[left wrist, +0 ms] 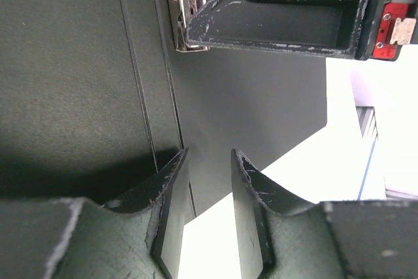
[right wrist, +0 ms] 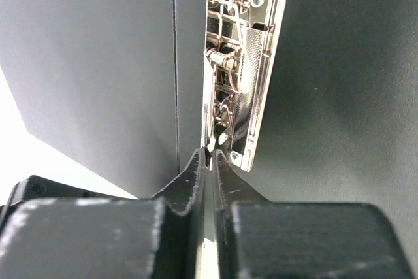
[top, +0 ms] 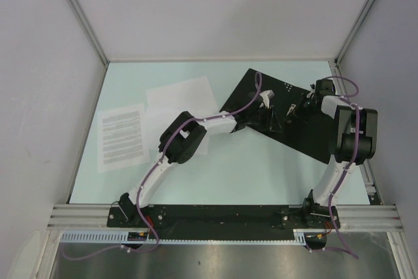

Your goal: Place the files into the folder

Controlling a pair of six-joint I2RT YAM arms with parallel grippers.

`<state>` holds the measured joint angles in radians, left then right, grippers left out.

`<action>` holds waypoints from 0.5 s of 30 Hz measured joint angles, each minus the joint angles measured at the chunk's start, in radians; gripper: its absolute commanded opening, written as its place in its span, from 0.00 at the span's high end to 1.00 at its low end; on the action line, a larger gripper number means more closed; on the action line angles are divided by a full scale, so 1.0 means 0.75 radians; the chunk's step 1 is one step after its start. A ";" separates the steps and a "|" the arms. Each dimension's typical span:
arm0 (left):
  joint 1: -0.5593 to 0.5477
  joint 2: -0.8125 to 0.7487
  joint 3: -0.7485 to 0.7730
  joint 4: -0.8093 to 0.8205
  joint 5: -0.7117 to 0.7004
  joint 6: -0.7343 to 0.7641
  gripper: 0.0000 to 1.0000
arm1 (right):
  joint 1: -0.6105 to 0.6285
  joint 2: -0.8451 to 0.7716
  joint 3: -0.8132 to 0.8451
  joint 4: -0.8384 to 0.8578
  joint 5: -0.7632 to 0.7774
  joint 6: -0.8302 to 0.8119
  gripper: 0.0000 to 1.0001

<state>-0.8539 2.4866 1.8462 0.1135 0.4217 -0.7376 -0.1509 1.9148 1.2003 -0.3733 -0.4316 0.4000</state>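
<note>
Your left tool (left wrist: pixel 209 161) hangs slightly open over the folder (top: pixel 312 136), gripping nothing; your right tool (right wrist: pixel 208 156) is pinched nearly closed at the folder's metal clip (right wrist: pixel 245 63).

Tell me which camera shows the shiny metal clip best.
The right wrist view. The clip fills the middle there, close enough to see its spring and lever on the black folder. The left wrist view catches only one end at its top edge. From the top view it is too small to make out.
</note>
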 measured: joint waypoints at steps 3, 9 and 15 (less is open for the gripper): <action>-0.001 0.001 0.002 -0.011 -0.010 -0.019 0.63 | -0.002 0.000 0.000 0.001 -0.007 0.000 1.00; 0.003 0.004 0.009 -0.029 -0.038 -0.070 0.65 | -0.002 0.000 0.000 -0.002 0.003 -0.010 1.00; 0.009 0.004 0.009 -0.045 -0.056 -0.122 0.66 | 0.008 0.000 0.014 -0.034 0.064 -0.022 1.00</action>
<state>-0.8474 2.4893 1.8530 0.0795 0.3794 -0.8291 -0.1452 1.9148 1.2106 -0.3988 -0.3836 0.3836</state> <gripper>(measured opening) 0.347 0.010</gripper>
